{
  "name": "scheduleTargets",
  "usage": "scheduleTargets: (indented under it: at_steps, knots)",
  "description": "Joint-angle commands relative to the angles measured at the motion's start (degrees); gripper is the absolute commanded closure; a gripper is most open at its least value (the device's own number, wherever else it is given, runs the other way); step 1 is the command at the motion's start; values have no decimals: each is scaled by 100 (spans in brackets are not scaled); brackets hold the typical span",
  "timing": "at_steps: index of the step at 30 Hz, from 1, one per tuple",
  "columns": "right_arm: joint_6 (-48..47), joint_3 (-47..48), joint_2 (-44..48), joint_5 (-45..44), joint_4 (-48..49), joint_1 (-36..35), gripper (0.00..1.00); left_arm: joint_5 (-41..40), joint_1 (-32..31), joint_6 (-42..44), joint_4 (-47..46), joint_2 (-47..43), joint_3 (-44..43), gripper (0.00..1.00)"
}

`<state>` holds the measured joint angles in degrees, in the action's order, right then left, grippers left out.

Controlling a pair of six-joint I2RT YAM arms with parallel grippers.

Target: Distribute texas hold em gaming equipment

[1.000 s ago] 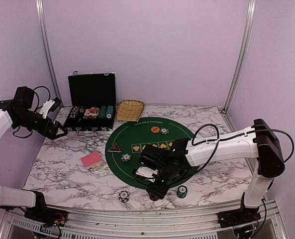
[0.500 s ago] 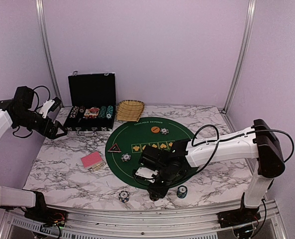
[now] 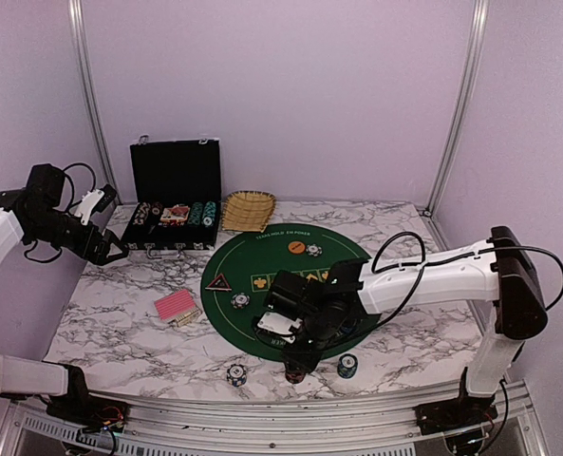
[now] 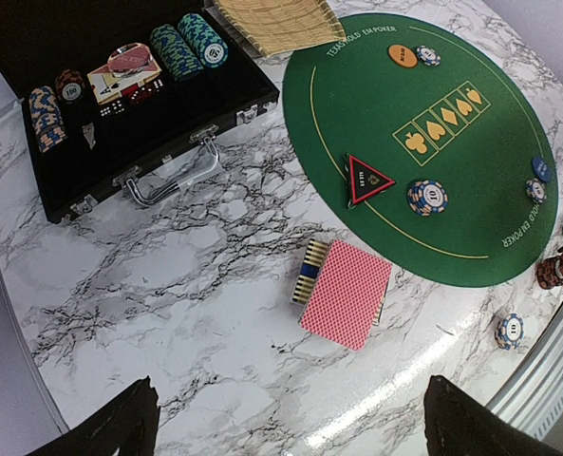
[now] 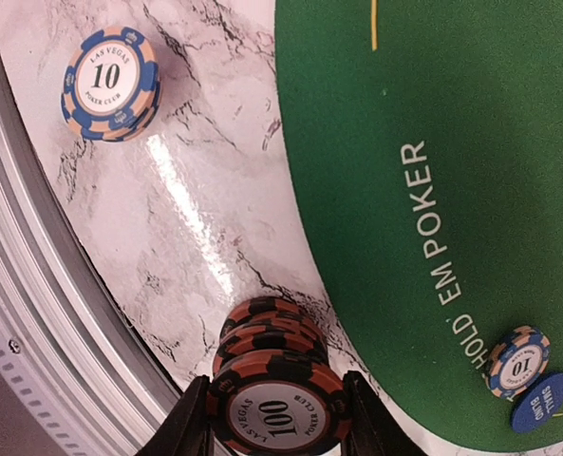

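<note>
My right gripper [image 5: 276, 418] is shut on a stack of orange-black "100" poker chips [image 5: 273, 366] standing on the marble just off the green mat's [image 3: 262, 258] near edge, with a finger pressed against each side. In the top view the right gripper [image 3: 297, 366] is low over that stack. A blue "10" chip stack [image 5: 110, 83] stands to its left. Pink-red-backed cards [image 4: 346, 293] lie left of the mat. The black-red triangle [image 4: 368, 179], orange disc [image 4: 403, 56], blue disc [image 5: 537, 413] and three blue chip stacks [image 4: 427, 197] sit on the mat. My left gripper [image 3: 108, 249] hangs open, high at the left, holding nothing.
An open black case [image 3: 175, 204] with more chips stands at the back left. Beside it is a woven basket [image 3: 248, 209]. A teal chip stack [image 3: 347, 365] stands right of the right gripper. The table's metal front rail [image 5: 34, 313] runs close in front of the orange stack.
The right gripper's jaws have narrowed onto the orange-black chip stack, and its wrist has shifted slightly. The left arm has not moved.
</note>
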<state>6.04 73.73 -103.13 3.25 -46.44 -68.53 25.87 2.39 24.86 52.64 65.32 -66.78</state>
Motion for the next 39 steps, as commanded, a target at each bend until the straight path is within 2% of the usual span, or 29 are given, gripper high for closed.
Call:
scheduleTargets:
  at_steps: [1, 11, 14, 27, 39]
  knots:
    - [73, 345, 214, -127, -166, -46, 93, 18, -14, -16, 132, -19, -151, 1]
    - [90, 907, 18, -294, -298, 23, 97, 16, -18, -8, 132, -19, -142, 1]
    - [107, 1312, -335, -298, -256, 143, 99, 16, -17, -7, 132, -19, -133, 1]
    - [46, 3070, -2149, -196, 51, 522, 98, -10, -19, -8, 132, -81, -151, 1]
    - [185, 3529, -2860, -58, 387, 725, 93, 3, -20, 0, 132, -25, -151, 1]
